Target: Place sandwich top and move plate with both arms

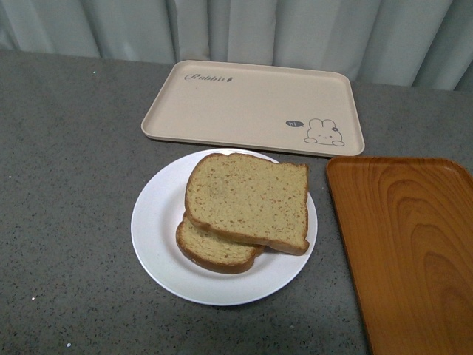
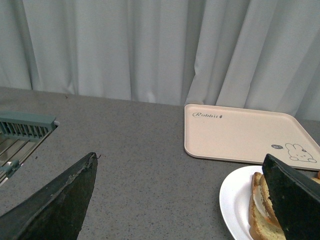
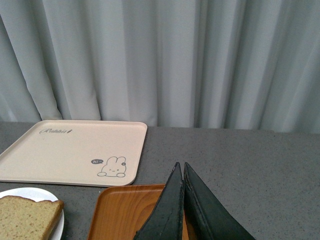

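Left jaws spread wide and empty, right jaws closed on nothing, and the sandwich top [image 1: 247, 198] lies stacked on the plate [image 1: 150, 229] at 9 o'clock of the orange tray [image 1: 408, 244], so only plate transfer appears outstanding.

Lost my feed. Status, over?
Left gripper open, right gripper shut, both empty. Sandwich top on lower slice, askew, on plate. Orange tray close beside plate.

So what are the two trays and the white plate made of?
The beige rabbit tray looks like matte plastic or bamboo fibre: it is smooth and evenly coloured, with a printed drawing. The orange tray shows wood grain, so it is wood or a wood-print plastic; I can't tell which. The white plate is smooth and plain, so probably ceramic, though it could be melamine.
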You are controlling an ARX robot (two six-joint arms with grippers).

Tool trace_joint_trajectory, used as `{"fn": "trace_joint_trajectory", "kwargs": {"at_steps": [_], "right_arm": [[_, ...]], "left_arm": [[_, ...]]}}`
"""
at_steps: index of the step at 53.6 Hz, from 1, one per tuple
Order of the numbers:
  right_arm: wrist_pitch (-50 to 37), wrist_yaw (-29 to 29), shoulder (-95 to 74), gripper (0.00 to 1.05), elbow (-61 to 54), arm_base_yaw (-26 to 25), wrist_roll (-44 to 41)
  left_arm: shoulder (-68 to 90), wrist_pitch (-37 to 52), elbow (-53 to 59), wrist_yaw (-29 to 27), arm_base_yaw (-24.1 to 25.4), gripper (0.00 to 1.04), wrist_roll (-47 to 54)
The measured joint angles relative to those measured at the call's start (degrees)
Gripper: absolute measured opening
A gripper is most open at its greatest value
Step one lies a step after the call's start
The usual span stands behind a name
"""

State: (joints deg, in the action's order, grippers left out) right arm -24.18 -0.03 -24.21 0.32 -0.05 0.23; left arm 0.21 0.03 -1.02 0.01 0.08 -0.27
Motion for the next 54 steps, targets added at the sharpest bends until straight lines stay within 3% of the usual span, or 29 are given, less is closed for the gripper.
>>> {"fn": "trace_joint_trajectory", "kwargs": {"at_steps": [42, 46, 54], "right_arm": [[14.2, 0.0, 14.4, 0.01, 0.0, 0.0, 0.0], [22.0, 0.0, 20.3, 0.01, 0.0, 0.0, 0.0], [24.0, 0.0, 23.9, 0.01, 0.0, 0.0, 0.0]], "left_arm": [[0.0, 0.0, 0.0, 0.0, 0.0, 0.98, 0.0], [0.0, 0.0, 0.0, 0.0, 0.0, 0.98, 0.0], [0.0, 0.0, 0.0, 0.0, 0.0, 0.98, 0.0]]}}
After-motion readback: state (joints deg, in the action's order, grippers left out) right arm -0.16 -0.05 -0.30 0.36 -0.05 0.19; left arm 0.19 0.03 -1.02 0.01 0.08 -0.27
